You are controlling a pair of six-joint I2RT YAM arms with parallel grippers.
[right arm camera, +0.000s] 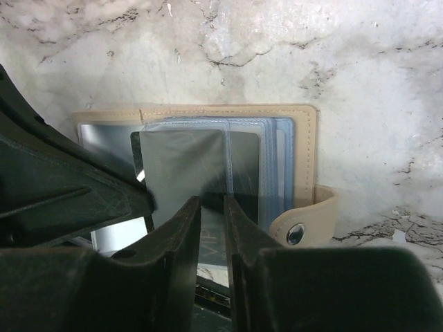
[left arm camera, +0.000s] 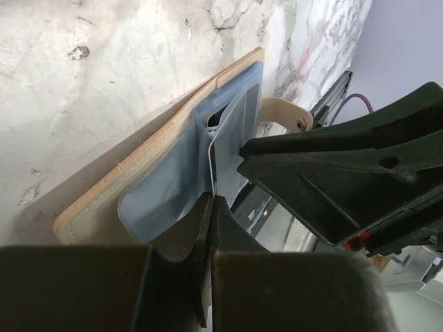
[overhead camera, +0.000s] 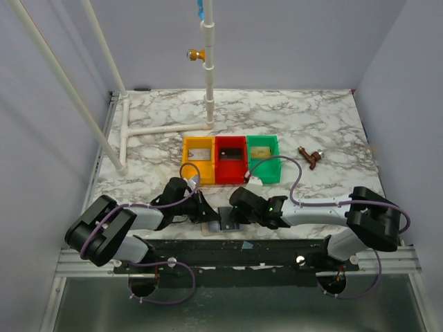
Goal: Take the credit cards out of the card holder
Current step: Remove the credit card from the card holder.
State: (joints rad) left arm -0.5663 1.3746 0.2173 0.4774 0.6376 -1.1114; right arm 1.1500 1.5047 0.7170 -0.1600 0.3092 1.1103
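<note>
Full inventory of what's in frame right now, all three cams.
table: one, white marble; fills the workspace
card holder: one, tan with blue-grey sleeves; open, near table edge
trays: three in a mid-table row: yellow tray, red tray, green tray
credit cards: one per tray: grey, dark, colour unclear; at least one dark grey in the card holder
brown object: one, brown; right of green tray
pipe frame: one, white; back left
left gripper: black; shut on a card holder sleeve
right gripper: black; over the card holder, grip unclear
</note>
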